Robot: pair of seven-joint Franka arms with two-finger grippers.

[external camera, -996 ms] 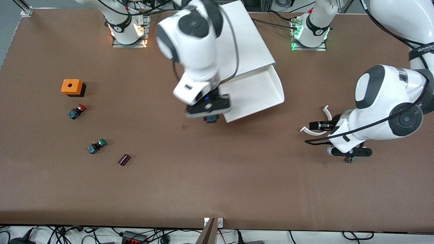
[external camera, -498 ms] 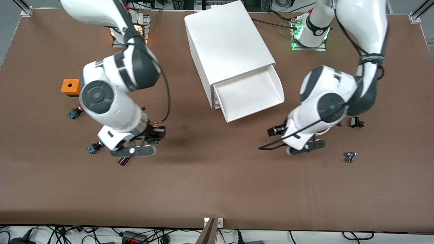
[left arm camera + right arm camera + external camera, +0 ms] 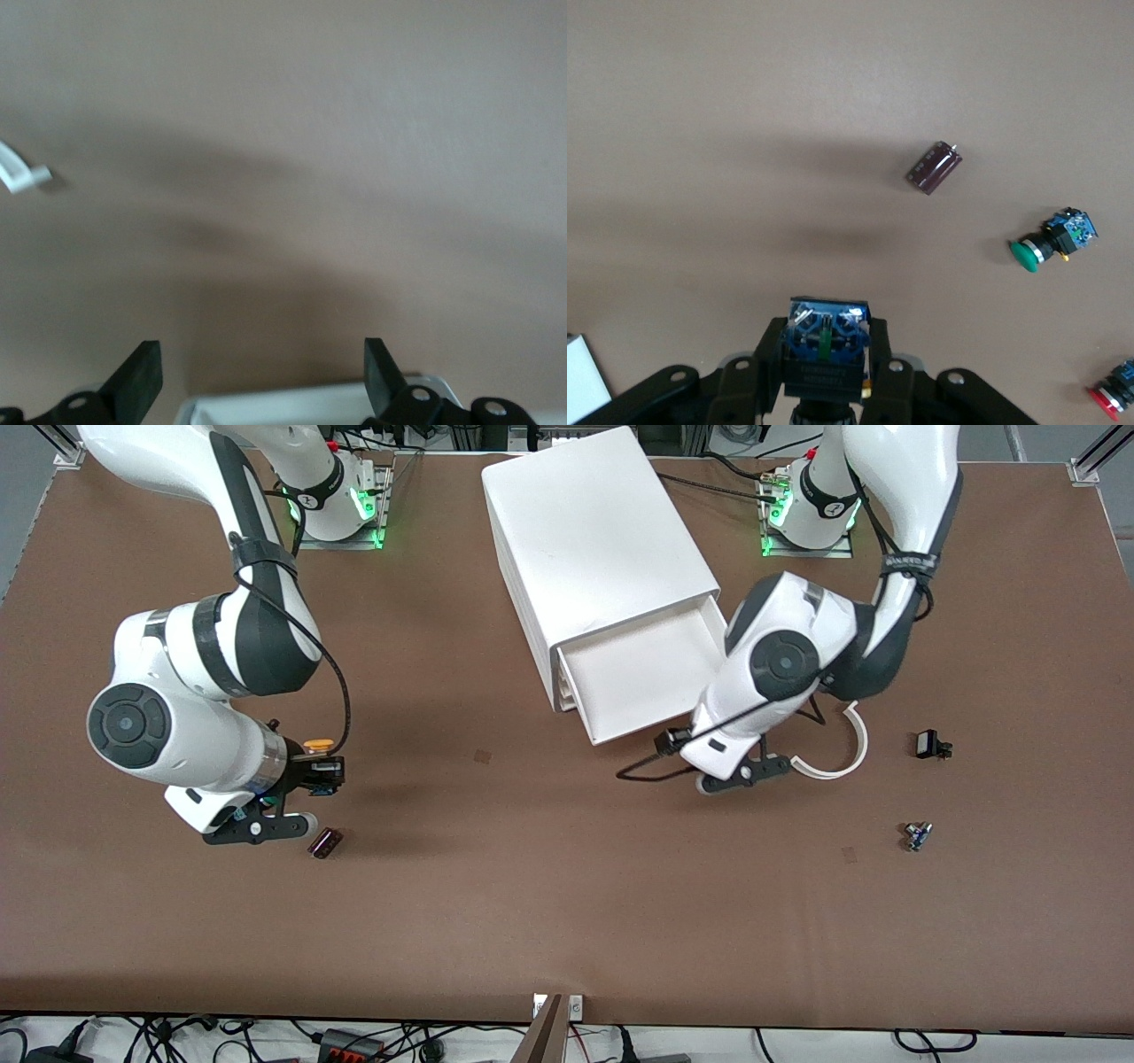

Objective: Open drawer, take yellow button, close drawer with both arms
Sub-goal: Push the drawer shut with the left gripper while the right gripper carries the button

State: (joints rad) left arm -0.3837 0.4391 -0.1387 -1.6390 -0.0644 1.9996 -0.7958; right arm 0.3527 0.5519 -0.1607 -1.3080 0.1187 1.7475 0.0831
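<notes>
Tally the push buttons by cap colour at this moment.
Orange-yellow button: 1, in right gripper
Green button: 1
Red button: 1
Total: 3
Left gripper open by drawer.

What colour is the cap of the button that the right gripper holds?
Orange-yellow. The button sits in the right gripper; its cap shows best in the front view.

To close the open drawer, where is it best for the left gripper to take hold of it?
Grip the drawer's thin front wall over its top rim, coming from above: no handle shows, and the open left gripper is near it.
</notes>
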